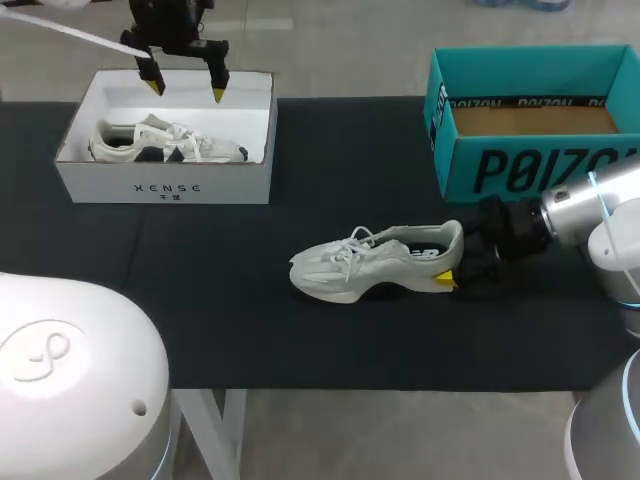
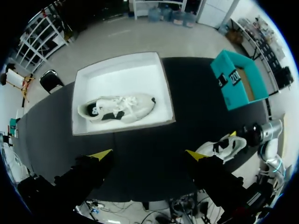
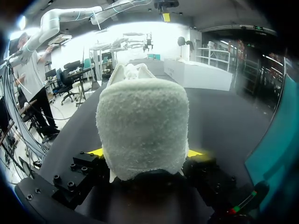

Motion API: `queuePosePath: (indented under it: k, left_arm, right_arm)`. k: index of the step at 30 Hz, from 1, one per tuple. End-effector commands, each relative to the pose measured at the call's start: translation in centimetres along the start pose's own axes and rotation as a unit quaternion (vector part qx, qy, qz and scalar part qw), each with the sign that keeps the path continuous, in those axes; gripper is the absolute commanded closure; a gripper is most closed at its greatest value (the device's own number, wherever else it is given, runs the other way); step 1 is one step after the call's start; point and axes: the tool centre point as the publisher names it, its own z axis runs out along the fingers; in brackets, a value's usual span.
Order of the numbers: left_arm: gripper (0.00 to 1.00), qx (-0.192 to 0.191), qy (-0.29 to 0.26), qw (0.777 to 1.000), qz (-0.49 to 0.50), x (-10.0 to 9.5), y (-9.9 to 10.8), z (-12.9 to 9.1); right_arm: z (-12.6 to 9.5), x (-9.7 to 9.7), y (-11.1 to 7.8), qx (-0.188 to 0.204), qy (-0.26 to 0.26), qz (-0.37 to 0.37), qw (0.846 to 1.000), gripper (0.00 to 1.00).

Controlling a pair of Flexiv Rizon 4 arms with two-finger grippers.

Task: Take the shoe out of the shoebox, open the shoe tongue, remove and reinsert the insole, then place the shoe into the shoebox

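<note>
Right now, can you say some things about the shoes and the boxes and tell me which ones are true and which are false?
1. One shoe lies in the white box. True.
2. The left gripper is holding a shoe. False: it is open above the white box and holds nothing.
3. The right gripper grips the heel of the other shoe, which lies on the table. True.
4. The blue-green box has a shoe in it. False: there is no shoe inside, only its brown bottom shows.
</note>
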Motion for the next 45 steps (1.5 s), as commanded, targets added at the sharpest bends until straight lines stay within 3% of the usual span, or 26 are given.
queuePosePath:
  k: [1,6,31,33,34,37,45]
  left_arm:
    - [0.0,0.008,0.003,1.0,-0.001,1.2,1.6,-0.1]
    - [0.0,-0.019,0.021,0.999,0.014,3.4,3.6,0.4]
    - [0.0,-0.019,0.021,0.999,0.014,3.4,3.6,0.4]
    - [0.0,0.006,-0.044,0.999,-0.027,3.9,4.3,0.7]
    - [0.0,-0.015,-0.031,0.999,-0.03,4.1,4.8,0.7]
    - [0.0,-0.017,-0.046,0.997,-0.055,4.9,6.5,0.9]
    - [0.0,-0.044,-0.008,0.995,-0.084,6.8,7.8,0.8]
  right_arm:
    - [0.2,0.1,-0.4,0.002,-0.001,0.0,1.0,1.0]
    - [0.2,0.1,-0.4,0.002,-0.001,0.0,1.0,1.0]
    - [0.2,0.1,-0.4,0.002,-0.001,0.0,1.0,1.0]
    - [0.2,0.1,-0.4,0.002,-0.001,0.0,1.0,1.0]
    - [0.2,0.1,-0.4,0.002,-0.001,0.0,1.0,1.0]
    - [0.2,0.1,-0.4,0.002,-0.001,0.0,1.0,1.0]
    - [0.2,0.1,-0.4,0.002,-0.001,0.0,1.0,1.0]
